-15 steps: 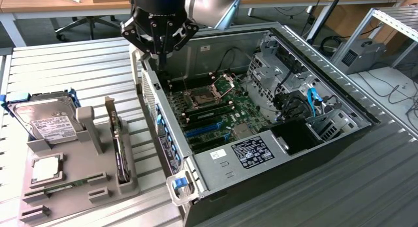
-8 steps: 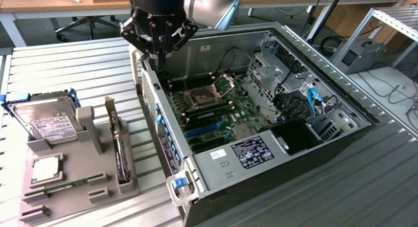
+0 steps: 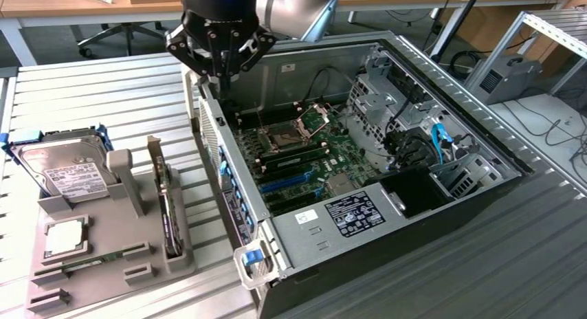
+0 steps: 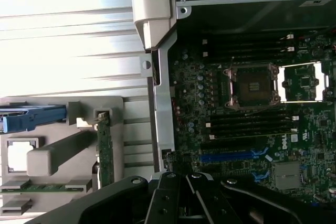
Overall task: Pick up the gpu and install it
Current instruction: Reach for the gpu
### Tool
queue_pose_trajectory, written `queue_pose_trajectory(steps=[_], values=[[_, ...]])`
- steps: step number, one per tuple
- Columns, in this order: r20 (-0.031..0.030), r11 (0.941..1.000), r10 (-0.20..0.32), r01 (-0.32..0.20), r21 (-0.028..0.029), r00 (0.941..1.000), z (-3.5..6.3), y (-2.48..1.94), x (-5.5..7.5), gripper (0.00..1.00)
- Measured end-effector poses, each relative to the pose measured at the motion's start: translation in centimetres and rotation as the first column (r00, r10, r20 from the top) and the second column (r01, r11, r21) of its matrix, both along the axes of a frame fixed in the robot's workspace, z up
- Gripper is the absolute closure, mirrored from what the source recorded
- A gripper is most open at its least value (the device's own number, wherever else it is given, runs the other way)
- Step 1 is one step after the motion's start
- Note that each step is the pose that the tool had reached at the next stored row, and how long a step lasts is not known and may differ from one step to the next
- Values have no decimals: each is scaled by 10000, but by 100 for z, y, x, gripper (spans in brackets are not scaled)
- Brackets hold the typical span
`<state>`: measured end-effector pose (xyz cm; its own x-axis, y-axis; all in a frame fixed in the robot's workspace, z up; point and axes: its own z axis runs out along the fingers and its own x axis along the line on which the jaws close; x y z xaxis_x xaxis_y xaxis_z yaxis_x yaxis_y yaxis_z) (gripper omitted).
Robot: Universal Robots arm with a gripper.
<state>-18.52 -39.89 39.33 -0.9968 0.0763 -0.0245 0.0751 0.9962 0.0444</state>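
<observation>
Near edge, on the exterior view's left: grey holder sits on the slatted worktop. Small memory stick lies in its second-nearest slots, with a square processor chip just behind it. The gpu stands on edge in the holder's right-hand slot, untouched; the wrist view shows it as a thin green card edge-on, beside the case wall. Hard drive with white label leans upright at the holder's far end, blue bracket around it. Right of the holder: open computer case lying on its side, labelled power supply at its near end, motherboard mid-case, open processor socket farther back. Farthest: end effector hangs over the case's far left corner, well apart from the gpu, pinched narrow, holding nothing; same in the wrist view.
</observation>
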Motion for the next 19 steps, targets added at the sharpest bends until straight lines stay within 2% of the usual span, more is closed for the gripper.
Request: queue_pose_trajectory(steps=[19], values=[[0,10000,0,0,0,10000,0,0,-102,89]])
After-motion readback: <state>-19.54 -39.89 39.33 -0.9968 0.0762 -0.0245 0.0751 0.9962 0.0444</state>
